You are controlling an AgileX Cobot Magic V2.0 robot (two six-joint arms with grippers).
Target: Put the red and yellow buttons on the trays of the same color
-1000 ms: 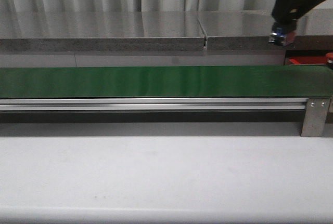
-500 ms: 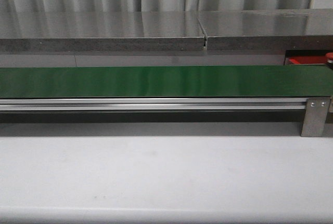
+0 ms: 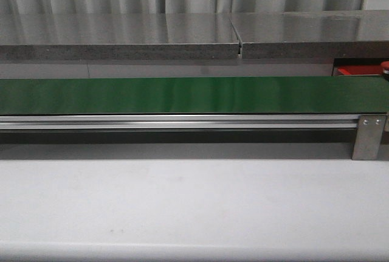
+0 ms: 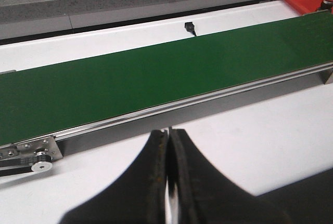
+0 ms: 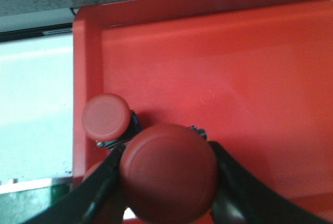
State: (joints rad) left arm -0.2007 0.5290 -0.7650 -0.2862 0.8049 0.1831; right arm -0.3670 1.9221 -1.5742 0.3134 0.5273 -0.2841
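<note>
- The right pincer (image 5: 169, 182) holds a big-looking round red button (image 5: 169, 172) between its two dark fingers (image 5: 234, 187), over the red tray (image 5: 234, 63); the fingers run off the picture's edge, but their tips show at the button's sides.
- A second red button (image 5: 106, 116) sits on the tray floor just beside the held one, near the tray's corner; a dark base shows under its cap.
- A sliver of a third red round shape peeks out behind the left finger; too little shows to tell what it is.
- Whether the held button touches the tray floor cannot be told.
- The left pincer (image 4: 168, 182) is closed with nothing in it, its fingers pressed together above the white counter (image 4: 260, 141), near the green belt (image 4: 156, 78).
- In the front view neither arm appears; the belt (image 3: 182, 95) stretches across the counter (image 3: 182, 201), bare.
- Only a corner of the tray (image 3: 352, 71) shows there, at the belt's far right end behind it, mostly cut off by the frame.
- A small dark part (image 4: 190, 26) stands beyond the belt.
</note>
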